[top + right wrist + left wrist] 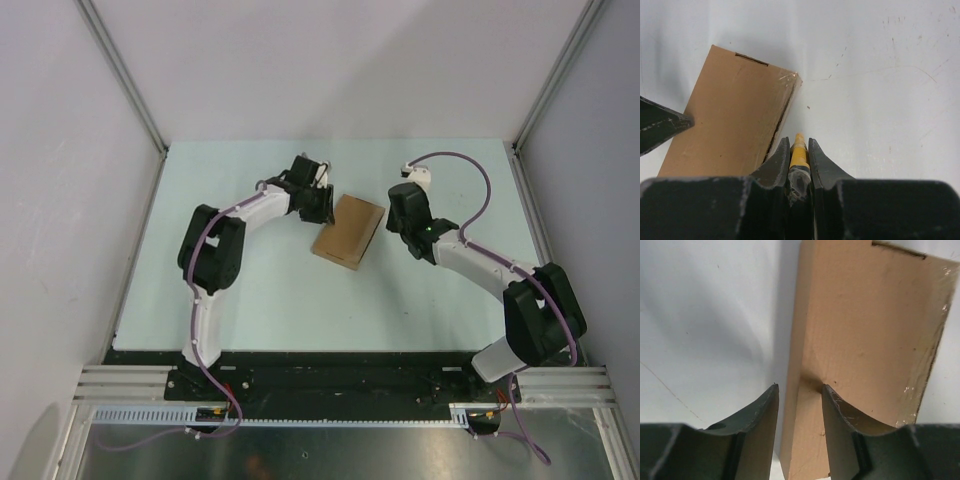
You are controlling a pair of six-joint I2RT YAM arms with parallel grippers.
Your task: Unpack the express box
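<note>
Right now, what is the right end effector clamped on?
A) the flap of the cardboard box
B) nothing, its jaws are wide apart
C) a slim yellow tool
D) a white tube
C: in the right wrist view the right end effector is shut on a slim yellow tool, while the box lies beside it, outside the jaws.

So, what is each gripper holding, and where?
Right gripper: shut on a narrow yellow tool, by its body, tip poking out. Left gripper: open astride the flat brown cardboard box's edge, holding nothing.
</note>
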